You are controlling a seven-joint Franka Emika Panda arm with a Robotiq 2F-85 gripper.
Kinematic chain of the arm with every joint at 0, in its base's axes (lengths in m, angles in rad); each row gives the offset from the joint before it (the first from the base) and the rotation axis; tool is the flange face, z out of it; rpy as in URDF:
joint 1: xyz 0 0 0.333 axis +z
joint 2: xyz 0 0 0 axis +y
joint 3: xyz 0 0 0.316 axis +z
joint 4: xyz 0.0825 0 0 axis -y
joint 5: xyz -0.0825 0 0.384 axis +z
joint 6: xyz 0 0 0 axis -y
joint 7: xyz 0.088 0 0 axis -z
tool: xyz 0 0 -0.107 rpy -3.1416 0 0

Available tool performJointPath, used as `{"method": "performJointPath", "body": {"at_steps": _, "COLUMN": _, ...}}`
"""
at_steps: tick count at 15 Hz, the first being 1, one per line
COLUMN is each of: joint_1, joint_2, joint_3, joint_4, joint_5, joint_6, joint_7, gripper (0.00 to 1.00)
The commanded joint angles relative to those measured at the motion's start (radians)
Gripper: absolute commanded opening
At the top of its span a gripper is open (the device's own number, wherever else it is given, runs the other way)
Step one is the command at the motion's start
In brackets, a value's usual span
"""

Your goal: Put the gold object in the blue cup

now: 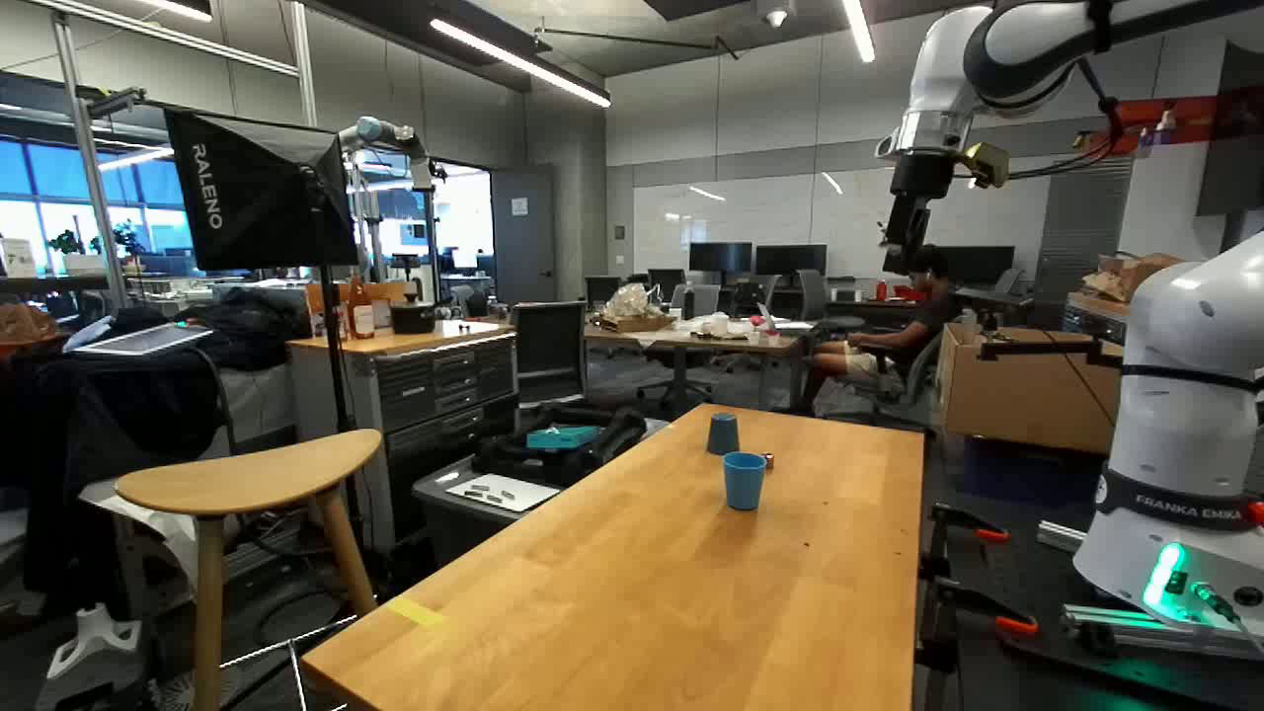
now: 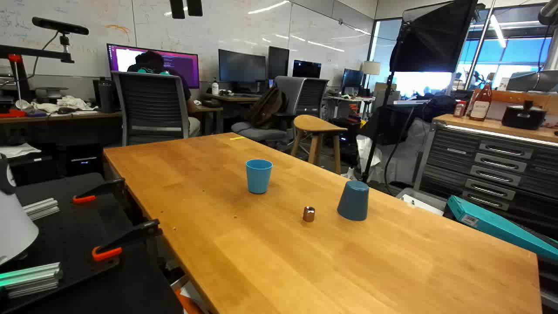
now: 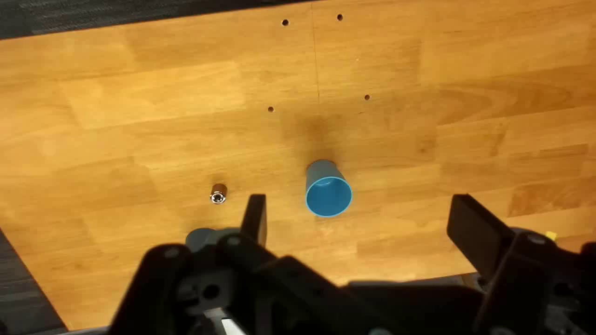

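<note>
Jaws are hanging wide apart low in wrist view; upright blue cup [image 3: 328, 190] is sitting mid-frame; metallic cylinder [image 3: 218, 191] is resting centre-left.

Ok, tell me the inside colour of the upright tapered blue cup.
Plain blue inside too; the wrist view looks into the upright cup and shows it best.

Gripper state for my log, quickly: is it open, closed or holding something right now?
Gripper: open wide, holding nothing.
</note>
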Motion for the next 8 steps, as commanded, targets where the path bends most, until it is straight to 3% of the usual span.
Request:
{"method": "performJointPath", "body": {"at_steps": 1, "joint_1": -0.003, "joint_2": 0.001, "joint_3": 0.002, "joint_4": 0.006, "joint_5": 0.002, "joint_6": -0.002, "joint_7": -0.002, "gripper": 1.00}}
{"method": "performJointPath", "body": {"at_steps": 5, "joint_1": -0.003, "joint_2": -0.001, "joint_3": 0.002, "joint_4": 0.010, "joint_5": 0.002, "joint_6": -0.002, "joint_7": -0.002, "gripper": 1.00}}
{"method": "performJointPath", "body": {"at_steps": 8, "joint_1": -0.021, "joint_2": 0.191, "joint_3": 0.031, "joint_4": 0.037, "joint_5": -0.011, "joint_6": 0.165, "joint_7": 0.085, "gripper": 1.00}}
